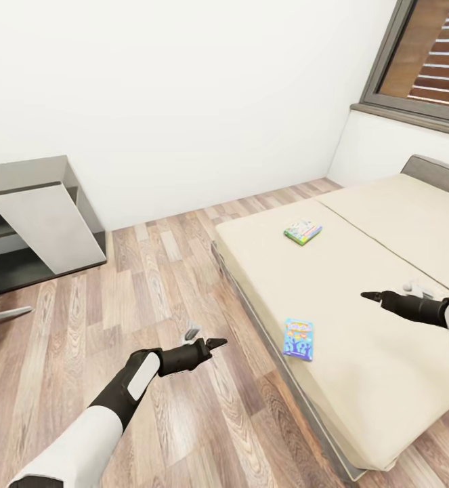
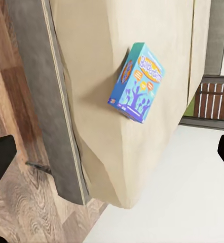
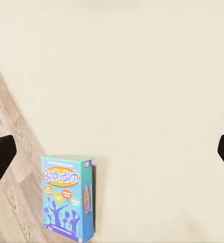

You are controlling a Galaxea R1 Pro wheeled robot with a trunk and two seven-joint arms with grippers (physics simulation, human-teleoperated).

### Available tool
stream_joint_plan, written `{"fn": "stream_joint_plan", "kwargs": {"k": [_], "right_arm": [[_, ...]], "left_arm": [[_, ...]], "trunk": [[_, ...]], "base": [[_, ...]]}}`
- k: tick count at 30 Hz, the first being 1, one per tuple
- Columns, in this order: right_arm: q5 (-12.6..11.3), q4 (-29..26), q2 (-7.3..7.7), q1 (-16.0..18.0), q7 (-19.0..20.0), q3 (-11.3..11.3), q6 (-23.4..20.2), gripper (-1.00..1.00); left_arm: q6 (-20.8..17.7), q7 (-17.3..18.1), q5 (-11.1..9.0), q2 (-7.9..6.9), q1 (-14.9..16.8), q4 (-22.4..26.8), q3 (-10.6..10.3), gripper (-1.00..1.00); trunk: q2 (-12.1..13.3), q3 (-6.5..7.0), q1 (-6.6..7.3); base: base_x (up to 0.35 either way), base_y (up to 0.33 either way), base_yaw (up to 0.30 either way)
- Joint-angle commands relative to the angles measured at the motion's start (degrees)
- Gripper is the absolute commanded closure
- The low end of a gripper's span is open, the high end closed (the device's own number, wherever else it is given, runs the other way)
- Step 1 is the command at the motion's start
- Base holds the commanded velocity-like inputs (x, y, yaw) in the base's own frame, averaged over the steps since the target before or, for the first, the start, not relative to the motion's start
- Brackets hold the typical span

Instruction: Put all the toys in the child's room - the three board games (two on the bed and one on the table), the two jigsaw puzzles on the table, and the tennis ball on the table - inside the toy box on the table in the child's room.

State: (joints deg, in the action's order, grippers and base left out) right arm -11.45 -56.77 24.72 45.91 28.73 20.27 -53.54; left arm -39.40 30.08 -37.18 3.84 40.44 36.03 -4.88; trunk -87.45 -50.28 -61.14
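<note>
The bed [image 1: 359, 325], with cream mattress and dark grey base, stands on a wood plank floor [image 1: 156, 285] against a white wall [image 1: 183, 88] below a window [image 1: 431, 57]. Two board games lie flat on the mattress, well apart. The blue box [image 1: 298, 338] with cartoon figures, titled "Balderdash" in the right wrist view [image 3: 67, 198], rests near the bed's floor-side edge; it also shows in the left wrist view [image 2: 138, 82]. The second box [image 1: 303, 231], green-edged with pale multicoloured artwork, lies farther up the bed, toward the wall. The left gripper [image 1: 207, 343] hovers over the floor beside the bed, short of the blue box. The right gripper [image 1: 372, 296] hovers above the mattress, beyond the blue box from the floor-side edge. Both sets of jaws stand spread wide and hold nothing. A grey shelf unit [image 1: 38, 217] stands against the wall, well apart from the bed.
</note>
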Motion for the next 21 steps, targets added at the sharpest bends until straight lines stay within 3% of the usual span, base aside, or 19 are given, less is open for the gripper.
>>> {"fn": "stream_joint_plan", "kwargs": {"k": [1, 7, 11, 16, 21], "right_arm": [[-0.1, -4.3, -0.2, -0.7, 0.1, 2.3, -1.6, -1.0], [-0.1, -12.7, -0.5, -3.9, 0.1, 4.6, -5.9, -1.0], [-0.2, -17.5, -0.8, -6.0, 0.1, 5.5, -6.5, -1.0], [-0.2, -19.5, -0.92, -6.8, 0.1, 5.8, -6.5, -1.0], [-0.3, -20.2, -0.95, -7.1, 0.2, 5.9, -6.5, -1.0]], "left_arm": [[0.4, -0.1, -0.5, -0.79, 1.5, -1.7, 0.5, -1.0], [4.1, 0.8, -1.0, -1.53, 4.6, -7.7, 1.2, -1.0], [6.7, 5.7, -1.1, -1.62, 6.3, -11.7, 1.3, -1.0], [7.7, 11.2, -0.8, -1.7, 6.9, -13.8, 1.3, -1.0], [8.0, 13.4, -0.8, -1.59, 7.1, -14.5, 1.3, -1.0]], "trunk": [[-0.4, -0.23, -0.22], [-2.8, -1.3, -1.54], [-4.4, -2.02, -2.42], [-6.5, -2.92, -3.52], [-8.5, -3.82, -4.62]], "base": [[0.0, 0.0, 0.0], [0.0, 0.0, 0.0], [0.0, 0.0, 0.0], [0.0, 0.0, 0.0], [0.0, 0.0, 0.0]]}}
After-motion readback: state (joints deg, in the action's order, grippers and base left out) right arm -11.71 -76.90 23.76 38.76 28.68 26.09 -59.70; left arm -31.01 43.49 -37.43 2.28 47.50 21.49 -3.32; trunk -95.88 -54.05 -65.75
